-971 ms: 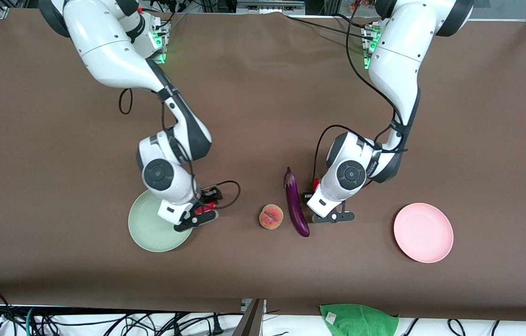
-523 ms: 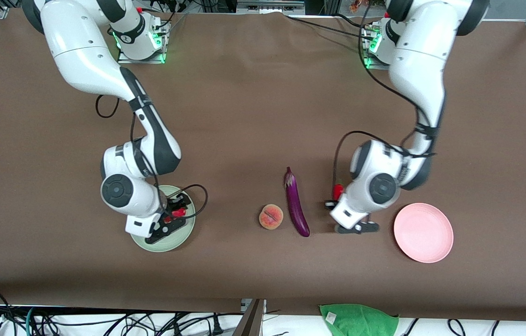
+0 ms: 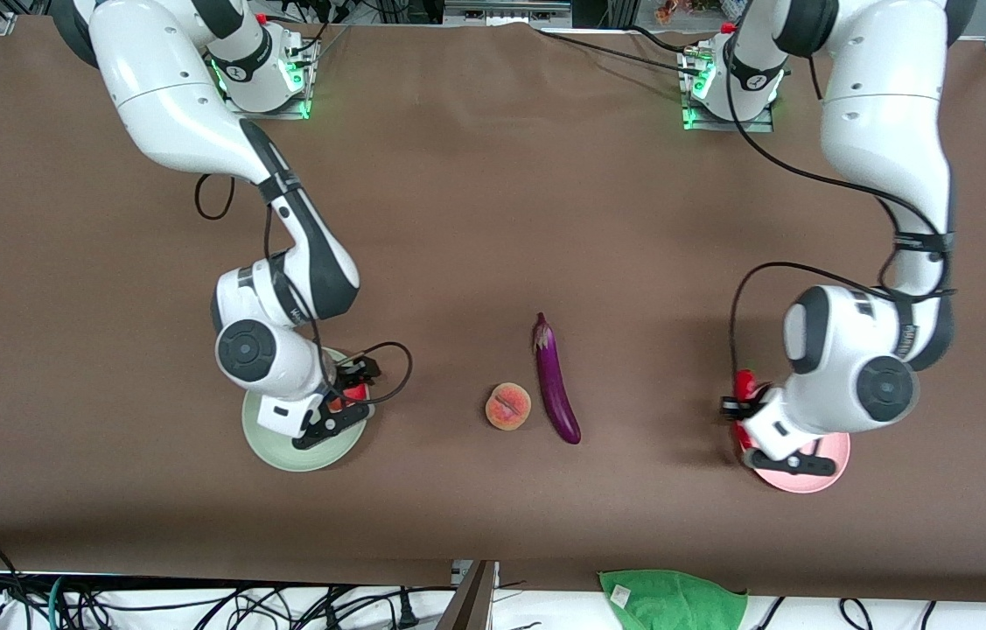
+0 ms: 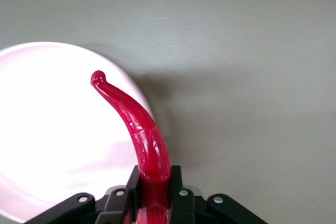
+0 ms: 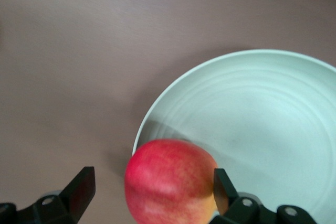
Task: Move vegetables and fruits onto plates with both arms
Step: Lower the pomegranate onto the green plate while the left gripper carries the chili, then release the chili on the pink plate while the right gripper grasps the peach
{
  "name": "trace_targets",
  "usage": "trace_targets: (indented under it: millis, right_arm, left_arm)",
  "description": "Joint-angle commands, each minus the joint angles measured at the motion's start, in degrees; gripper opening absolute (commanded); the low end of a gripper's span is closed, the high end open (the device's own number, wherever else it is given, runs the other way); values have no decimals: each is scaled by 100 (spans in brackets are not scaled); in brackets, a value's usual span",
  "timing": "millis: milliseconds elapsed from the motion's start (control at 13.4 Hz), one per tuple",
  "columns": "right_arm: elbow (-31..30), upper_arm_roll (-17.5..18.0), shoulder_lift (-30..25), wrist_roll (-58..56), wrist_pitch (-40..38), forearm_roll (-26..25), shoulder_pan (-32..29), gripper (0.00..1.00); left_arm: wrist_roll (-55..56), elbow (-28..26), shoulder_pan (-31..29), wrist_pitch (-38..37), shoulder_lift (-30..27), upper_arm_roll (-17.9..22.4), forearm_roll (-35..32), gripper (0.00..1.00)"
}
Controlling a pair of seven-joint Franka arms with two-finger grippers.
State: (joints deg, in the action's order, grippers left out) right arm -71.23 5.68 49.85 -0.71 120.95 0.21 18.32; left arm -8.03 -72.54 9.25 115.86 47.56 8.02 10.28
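Observation:
My right gripper (image 3: 342,398) is over the mint green plate (image 3: 278,442), near its rim. It is open: the red apple (image 5: 170,182) sits between the fingers (image 5: 79,191), one clearly apart from it. The plate shows in the right wrist view (image 5: 262,114). My left gripper (image 3: 742,409) is shut on the red chili pepper (image 4: 142,135) and holds it over the edge of the pink plate (image 3: 838,457), which also shows in the left wrist view (image 4: 52,145). The peach (image 3: 507,407) and the purple eggplant (image 3: 555,381) lie side by side on the table between the plates.
A green cloth (image 3: 672,599) lies off the table's edge nearest the front camera. Cables run along that edge. The brown table cover (image 3: 493,201) spans the whole surface.
My left arm has carried the chili from beside the eggplant to over the pink plate's edge. My right arm has moved with the apple from the green plate's edge to over it.

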Motion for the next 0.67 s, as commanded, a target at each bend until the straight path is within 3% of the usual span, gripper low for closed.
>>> trace_targets:
  millis: [0,149,299,373,448,523,598]
  right_arm:
    - [144,152,-37,1567,7,84,346,99]
    - [416,152,85,2475,69,85,671,99]
    - [505,152,139,2673,157,84,778,99]
    - [523,161,139,2725,174,111,787,99]
    - [566,187,148,2899,314,128,830,99]
    - [593,283,174,3162,550,215,839,99]
    - [602,362,226,3400,892,312,848,100]
  left_arm:
    - [-682,4,-257,16,87,-29,167,0]
    - [-683,-23,-265,33,131,-29,176,0]
    - [-683,-14,-388,278,227,-29,184,0]
    - [-691,-6,-397,306,228,-29,176,30]
    - [-683,-14,-406,306,219,-29,184,75]
    - [-683,-6,-406,297,210,-29,185,100]
    - [-631,3,-397,288,184,-37,193,100]
